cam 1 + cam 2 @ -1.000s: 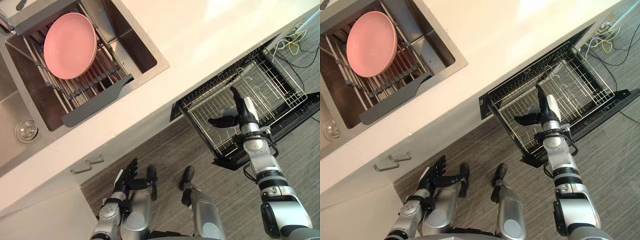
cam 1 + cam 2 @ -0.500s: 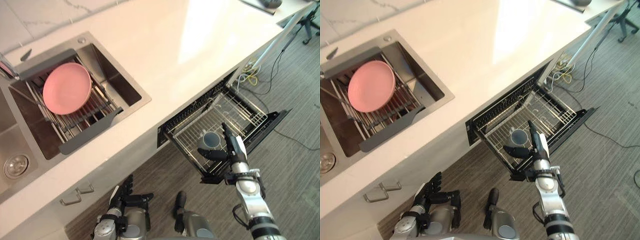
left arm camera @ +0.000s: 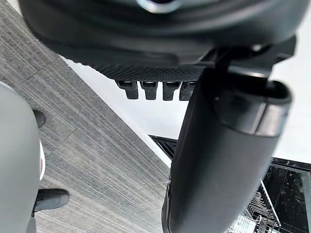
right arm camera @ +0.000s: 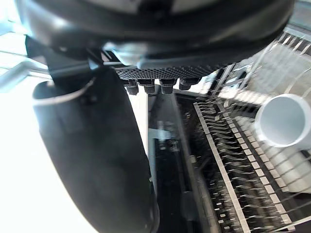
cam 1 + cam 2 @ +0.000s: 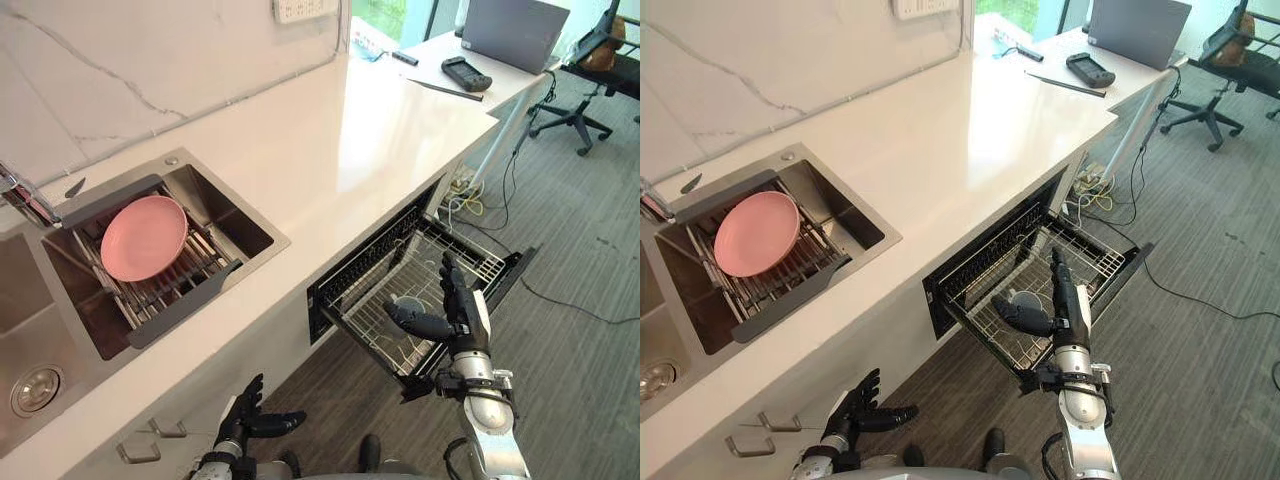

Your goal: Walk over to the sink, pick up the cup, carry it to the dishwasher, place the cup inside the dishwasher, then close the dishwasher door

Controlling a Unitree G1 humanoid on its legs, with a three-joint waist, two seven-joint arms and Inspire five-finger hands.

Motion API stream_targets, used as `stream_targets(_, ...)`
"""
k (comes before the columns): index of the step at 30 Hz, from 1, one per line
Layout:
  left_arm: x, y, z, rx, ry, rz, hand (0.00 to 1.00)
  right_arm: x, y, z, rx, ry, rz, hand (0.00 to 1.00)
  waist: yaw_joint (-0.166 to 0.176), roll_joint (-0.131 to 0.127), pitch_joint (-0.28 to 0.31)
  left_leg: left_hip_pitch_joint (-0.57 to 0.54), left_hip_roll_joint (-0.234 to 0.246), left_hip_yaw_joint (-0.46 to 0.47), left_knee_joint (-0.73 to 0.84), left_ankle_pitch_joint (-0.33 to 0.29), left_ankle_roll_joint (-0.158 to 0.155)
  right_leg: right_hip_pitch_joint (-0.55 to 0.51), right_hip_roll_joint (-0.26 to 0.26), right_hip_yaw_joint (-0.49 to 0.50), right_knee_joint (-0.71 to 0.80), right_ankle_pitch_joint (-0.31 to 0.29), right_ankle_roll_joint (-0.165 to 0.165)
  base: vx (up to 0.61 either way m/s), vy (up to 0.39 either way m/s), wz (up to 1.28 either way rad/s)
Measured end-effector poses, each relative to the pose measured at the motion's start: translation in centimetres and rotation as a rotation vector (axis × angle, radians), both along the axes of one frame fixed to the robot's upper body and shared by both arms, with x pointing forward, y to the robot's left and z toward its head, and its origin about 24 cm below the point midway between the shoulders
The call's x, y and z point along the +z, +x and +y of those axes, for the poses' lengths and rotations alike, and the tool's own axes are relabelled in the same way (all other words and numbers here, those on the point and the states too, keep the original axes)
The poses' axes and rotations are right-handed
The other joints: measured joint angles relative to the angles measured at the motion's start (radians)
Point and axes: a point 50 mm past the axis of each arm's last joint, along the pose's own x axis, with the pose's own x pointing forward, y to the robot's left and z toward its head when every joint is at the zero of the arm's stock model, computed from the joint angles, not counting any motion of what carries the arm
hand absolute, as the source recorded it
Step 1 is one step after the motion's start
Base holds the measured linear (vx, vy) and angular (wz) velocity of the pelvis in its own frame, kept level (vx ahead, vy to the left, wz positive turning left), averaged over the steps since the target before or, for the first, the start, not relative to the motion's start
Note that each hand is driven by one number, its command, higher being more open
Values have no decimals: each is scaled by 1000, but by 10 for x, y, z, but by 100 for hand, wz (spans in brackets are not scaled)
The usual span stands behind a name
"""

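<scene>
A grey cup (image 5: 407, 303) sits in the pulled-out wire rack (image 5: 471, 262) of the open dishwasher, under the counter. My right hand (image 5: 452, 312) hovers just in front of the cup, with fingers straight, thumb spread and nothing in it. In the right wrist view the cup (image 4: 284, 121) shows pale and round on the rack wires, apart from the thumb (image 4: 92, 150). My left hand (image 5: 246, 418) hangs low by the cabinet front with relaxed fingers; its wrist view shows the thumb (image 3: 218, 160) over the floor.
The dishwasher door (image 5: 512, 277) lies open under the rack. A pink plate (image 5: 143, 237) rests on a drainer in the sink (image 5: 250, 232). Farther along the white counter (image 5: 370, 130) is a desk with a laptop (image 5: 512, 30), an office chair (image 5: 592, 68) and cables (image 5: 468, 187) on the floor.
The whole view has shifted as the camera rose and pulled back. The cup, partly hidden a second ago, now shows in the rack beside my open right hand.
</scene>
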Motion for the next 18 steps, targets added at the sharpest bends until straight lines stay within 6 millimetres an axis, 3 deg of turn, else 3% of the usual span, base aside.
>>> stream_targets(6,0,-3,-1,30,-18,0,100,22,1,14,98,17,-130,100,0,13,6,8,12,9,50,-23,-7,14,2,11,28,-13,-1,-30,-4,-5)
stream_targets(9,-2,-7,-5,71,-51,0,100,42,-5,15,136,-5,-239,100,0,51,29,-21,51,-1,204,-111,-5,13,9,1,145,-92,-12,-88,12,8)
stream_targets(11,-1,-11,-4,96,-62,-2,100,55,-8,16,162,-14,-307,100,-1,59,32,-34,64,-1,255,-138,-8,-4,8,1,204,-129,-11,-65,34,6)
stream_targets(14,-2,-12,-2,129,-86,-2,100,74,-9,17,194,-27,-403,100,0,58,34,-47,53,1,242,-117,-16,-19,-8,-6,220,-137,-7,-32,18,15)
stream_targets(16,-1,-11,1,144,-91,-5,100,79,-8,16,204,-46,-422,100,-2,50,38,-71,36,22,260,-85,-59,-13,-39,-18,207,-136,-7,-42,39,48)
stream_targets(18,-2,-12,-1,135,-97,-4,100,79,-6,12,194,-61,-417,100,-4,51,35,-110,61,94,268,-116,-35,2,-66,-62,199,-145,12,-57,61,64)
